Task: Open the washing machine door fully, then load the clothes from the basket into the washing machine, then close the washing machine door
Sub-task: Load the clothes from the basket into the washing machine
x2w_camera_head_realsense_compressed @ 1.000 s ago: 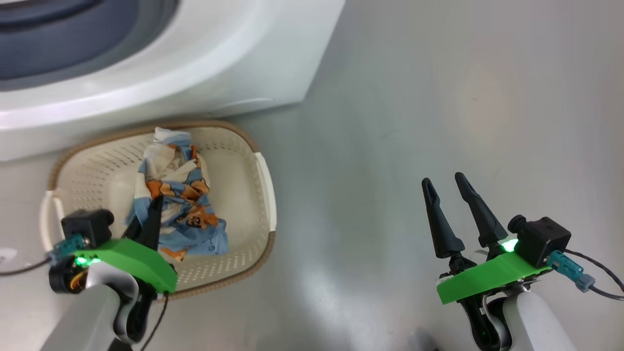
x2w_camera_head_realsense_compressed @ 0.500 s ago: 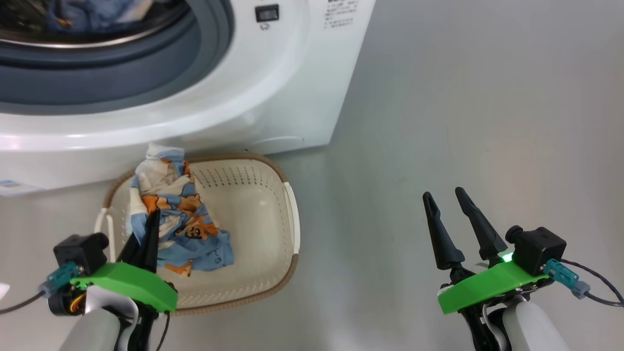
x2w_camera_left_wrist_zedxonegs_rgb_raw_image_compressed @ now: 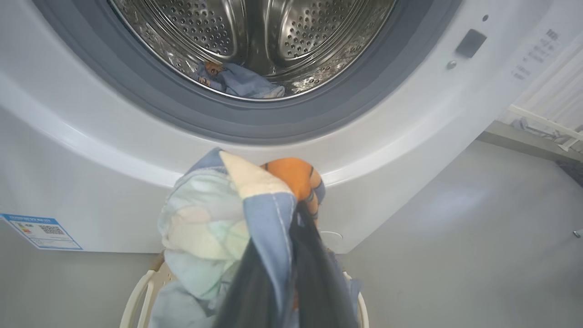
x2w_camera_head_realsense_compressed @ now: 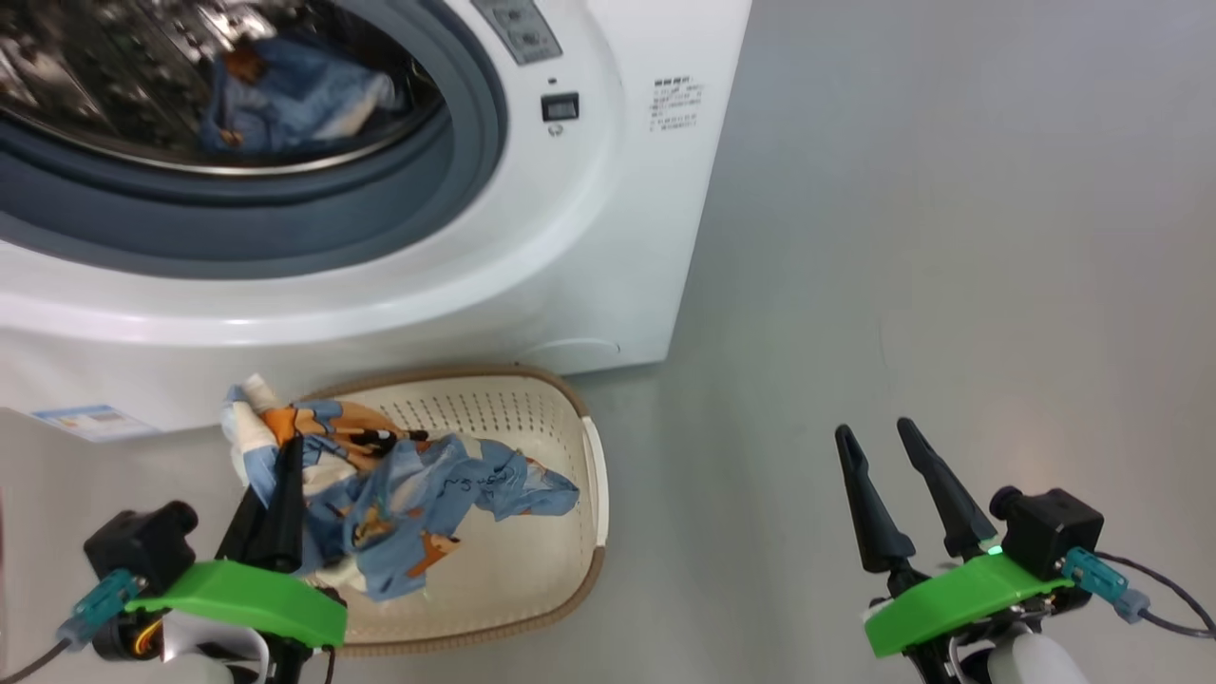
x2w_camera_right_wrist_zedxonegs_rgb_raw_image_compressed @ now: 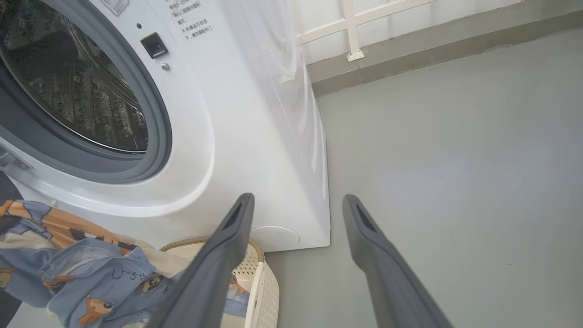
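- The clothes (x2w_camera_head_realsense_compressed: 408, 494) I am handling are showing as a crumpled blue bundle printed with orange-brown animals and broken by cream patches. The bundle is hanging from my left gripper and trailing down into the basket.
- In the left wrist view the bundle's top is bunching up in front of the washer, with a cream corner and an orange patch sticking out just below the drum mouth.
- My left gripper (x2w_camera_head_realsense_compressed: 289, 446) is pinching its fingers together on that cloth, above the basket's left end.
- Another blue piece (x2w_camera_head_realsense_compressed: 294, 95) is lying inside the steel drum (x2w_camera_head_realsense_compressed: 95, 76).
- The basket (x2w_camera_head_realsense_compressed: 597, 475), cream with perforated walls and a brown rim, is sitting on the floor (x2w_camera_head_realsense_compressed: 950, 237) close against the washer (x2w_camera_head_realsense_compressed: 608, 237).
- A grey gasket (x2w_camera_head_realsense_compressed: 285, 218) is ringing the open mouth, and a blue label (x2w_camera_head_realsense_compressed: 90, 421) is sitting low on the front.
- My right gripper (x2w_camera_head_realsense_compressed: 874, 429) is hovering over the grey floor, well apart from the basket, with its fingers spread.
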Controlling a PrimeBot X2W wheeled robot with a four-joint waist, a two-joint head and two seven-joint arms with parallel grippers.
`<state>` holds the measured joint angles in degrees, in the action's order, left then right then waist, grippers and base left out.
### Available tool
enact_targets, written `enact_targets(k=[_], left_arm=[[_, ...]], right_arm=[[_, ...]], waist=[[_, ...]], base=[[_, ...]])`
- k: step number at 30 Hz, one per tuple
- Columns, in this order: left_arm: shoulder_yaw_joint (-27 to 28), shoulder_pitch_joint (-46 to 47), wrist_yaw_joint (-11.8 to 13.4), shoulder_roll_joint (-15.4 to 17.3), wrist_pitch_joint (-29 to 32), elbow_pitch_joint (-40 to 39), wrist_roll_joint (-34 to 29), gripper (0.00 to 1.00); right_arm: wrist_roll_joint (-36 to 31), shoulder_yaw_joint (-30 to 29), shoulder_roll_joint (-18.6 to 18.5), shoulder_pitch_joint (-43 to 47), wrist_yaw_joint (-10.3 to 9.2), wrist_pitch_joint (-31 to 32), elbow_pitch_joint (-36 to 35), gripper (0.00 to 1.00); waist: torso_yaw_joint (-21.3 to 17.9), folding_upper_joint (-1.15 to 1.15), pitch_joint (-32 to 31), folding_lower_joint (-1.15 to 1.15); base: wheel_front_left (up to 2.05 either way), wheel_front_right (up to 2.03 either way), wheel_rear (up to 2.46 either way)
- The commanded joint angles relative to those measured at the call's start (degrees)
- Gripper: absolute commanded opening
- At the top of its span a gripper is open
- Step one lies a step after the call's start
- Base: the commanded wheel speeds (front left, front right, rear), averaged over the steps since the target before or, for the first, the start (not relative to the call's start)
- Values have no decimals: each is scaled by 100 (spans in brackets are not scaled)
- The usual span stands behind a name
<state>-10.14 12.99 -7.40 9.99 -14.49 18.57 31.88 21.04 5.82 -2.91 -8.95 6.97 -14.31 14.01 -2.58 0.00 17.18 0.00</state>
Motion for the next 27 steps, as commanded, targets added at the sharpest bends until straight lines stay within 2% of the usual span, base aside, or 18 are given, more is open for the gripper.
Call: enact_targets(k=[1, 17, 27], left_arm=[[255, -40, -9, 117, -51, -203, -93, 0], [816, -741, -9, -194, -51, -1173, -572, 0], [1067, -1146, -9, -362, -51, -1462, -875, 0]], right_arm=[[-82, 107, 3, 82, 52, -69, -105, 100], [-112, -50, 3, 465, 52, -69, -55, 100], [-176, -79, 3, 649, 52, -69, -15, 100]], waist=[[62, 0, -223, 0], [144, 0, -1107, 0], [159, 0, -1478, 0]], base=[[0, 0, 0], [0, 0, 0], [0, 0, 0]])
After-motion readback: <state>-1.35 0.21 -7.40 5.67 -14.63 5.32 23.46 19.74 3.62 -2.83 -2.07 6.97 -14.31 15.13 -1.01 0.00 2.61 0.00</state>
